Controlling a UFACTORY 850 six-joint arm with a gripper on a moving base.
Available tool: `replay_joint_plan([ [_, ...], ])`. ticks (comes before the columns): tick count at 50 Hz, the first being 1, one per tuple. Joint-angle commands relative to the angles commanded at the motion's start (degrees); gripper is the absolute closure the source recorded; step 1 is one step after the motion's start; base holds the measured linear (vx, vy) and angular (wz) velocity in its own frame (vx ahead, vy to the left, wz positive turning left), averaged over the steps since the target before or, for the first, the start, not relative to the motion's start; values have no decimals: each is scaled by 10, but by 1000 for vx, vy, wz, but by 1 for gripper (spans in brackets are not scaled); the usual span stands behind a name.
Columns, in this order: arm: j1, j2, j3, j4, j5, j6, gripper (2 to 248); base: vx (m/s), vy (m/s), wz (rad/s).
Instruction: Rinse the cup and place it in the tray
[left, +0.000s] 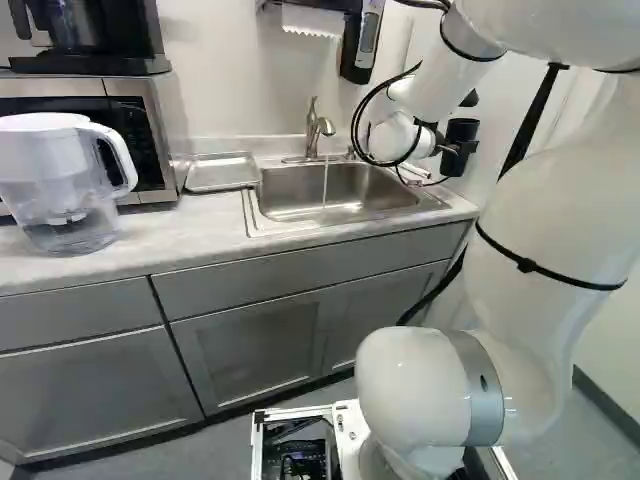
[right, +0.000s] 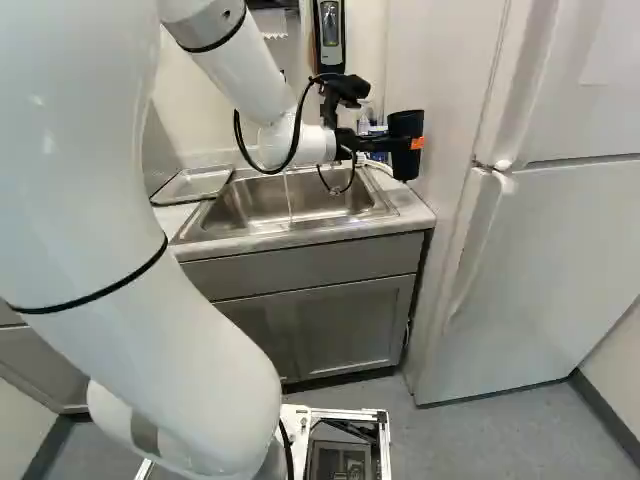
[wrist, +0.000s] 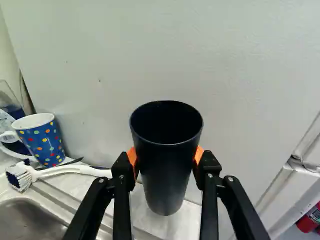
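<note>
Towering over the counter (left: 200, 222), the white arm (left: 550, 210) reaches across the sink (right: 245, 205), whose basin lies to the left of the cup's spot. Off the sink's left end, there's the tray (left: 220, 173), unfilled and flat. And the gripper (wrist: 166, 159), it's closed onto the black cup (wrist: 167, 175), an orange pad (wrist: 132, 157) pressing either side! The cup stands upright in that hold, long axis vertical, mouth up, out past the sink's right end beside the fridge (right: 560, 250). Here's what matters: the cup points away from the faucet (left: 313, 130), on the far side of the claw from the running stream (left: 325, 188). So the rinse looks to be ahead, and it likely wants a swing back leftward, mouth brought under the water. Careful by the spotted mug (wrist: 45, 140) and the brush (wrist: 70, 171); a low sweep could clip them!
</note>
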Motion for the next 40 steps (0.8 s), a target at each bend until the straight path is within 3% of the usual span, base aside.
replay_joint_plan([
  [40,8,1,-19,-109,-71,0,126,0,0,0],
])
